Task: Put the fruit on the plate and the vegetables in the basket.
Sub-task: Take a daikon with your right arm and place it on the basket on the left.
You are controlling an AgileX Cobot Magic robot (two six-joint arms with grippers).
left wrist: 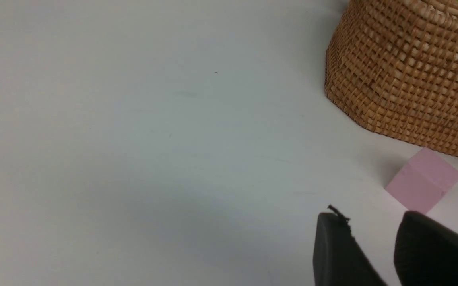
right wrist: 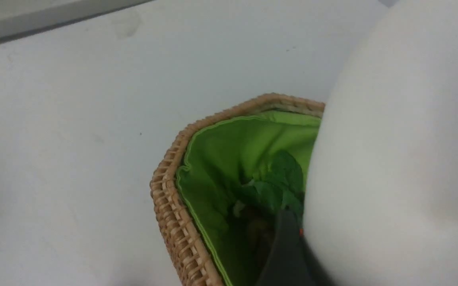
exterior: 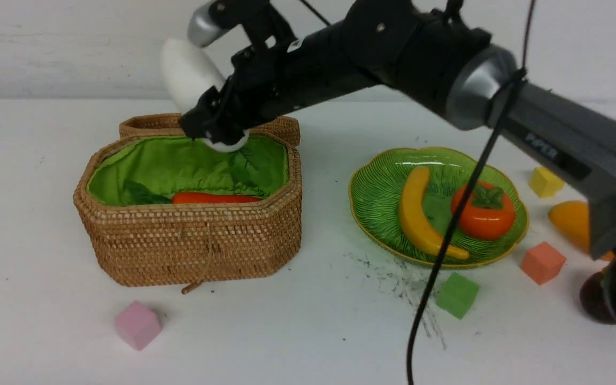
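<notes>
My right gripper (exterior: 216, 127) is shut on the white radish (exterior: 187, 72), held tilted over the back rim of the open wicker basket (exterior: 190, 240). In the right wrist view the radish (right wrist: 396, 159) fills the picture beside one dark finger (right wrist: 286, 246), with dark green leaves (right wrist: 282, 178) hanging into the green lining. An orange-red carrot-like vegetable (exterior: 214, 198) lies in the basket. On the green plate (exterior: 372, 198) lie the banana (exterior: 417, 211) and the persimmon (exterior: 484, 211). The mango (exterior: 570, 219) and the mangosteen (exterior: 594, 297) sit at the far right, half hidden by the arm. My left gripper (left wrist: 372, 222) is open and empty, low over the table.
Pastel cubes lie on the table: pink (exterior: 137, 324) in front of the basket, also just ahead of my left gripper (left wrist: 424, 186), green (exterior: 457, 294), salmon (exterior: 543, 262) and yellow (exterior: 545, 181) around the plate. A black cable (exterior: 447, 240) hangs across the plate. The basket lid (exterior: 147, 124) stands open at the back.
</notes>
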